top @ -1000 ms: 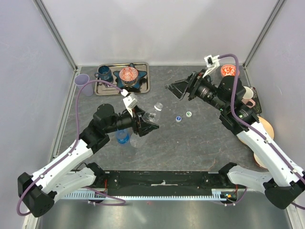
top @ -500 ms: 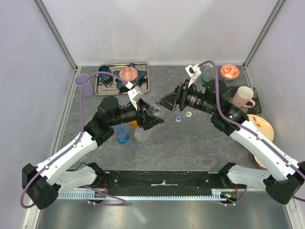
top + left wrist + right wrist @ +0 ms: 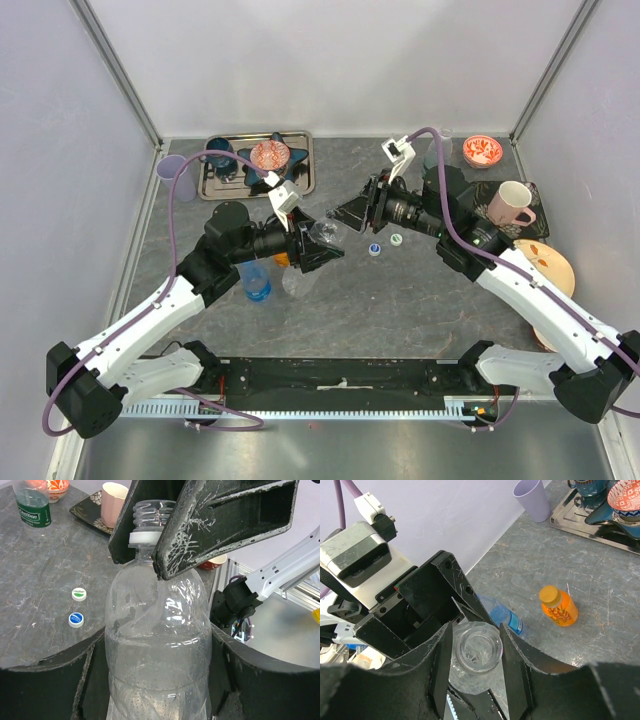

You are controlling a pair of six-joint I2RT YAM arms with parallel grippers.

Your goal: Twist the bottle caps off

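My left gripper [image 3: 157, 680] is shut on the body of a clear bottle [image 3: 157, 630], holding it tilted above the table [image 3: 322, 233]. Its mouth [image 3: 478, 647] is bare and open, with a white ring below the thread. My right gripper [image 3: 476, 652] is closing around that neck, one finger at each side. Two loose bottle caps lie on the table: white with green [image 3: 396, 239] and white with blue [image 3: 374, 249]. An orange bottle [image 3: 560, 607] stands with its orange cap [image 3: 550, 595] on. A blue bottle [image 3: 506, 619] stands upright, its cap hidden.
A metal tray [image 3: 230, 185] with cups and a patterned bowl sits at the back left, a purple cup [image 3: 174, 170] beside it. A green-label bottle [image 3: 31, 510], a red bowl [image 3: 482, 150], a pink mug [image 3: 512, 203] and a plate [image 3: 555, 265] stand at the right.
My right arm swung in from the back right to the bottle's neck and its jaws narrowed around it. The left arm raised the clear bottle slightly towards it.
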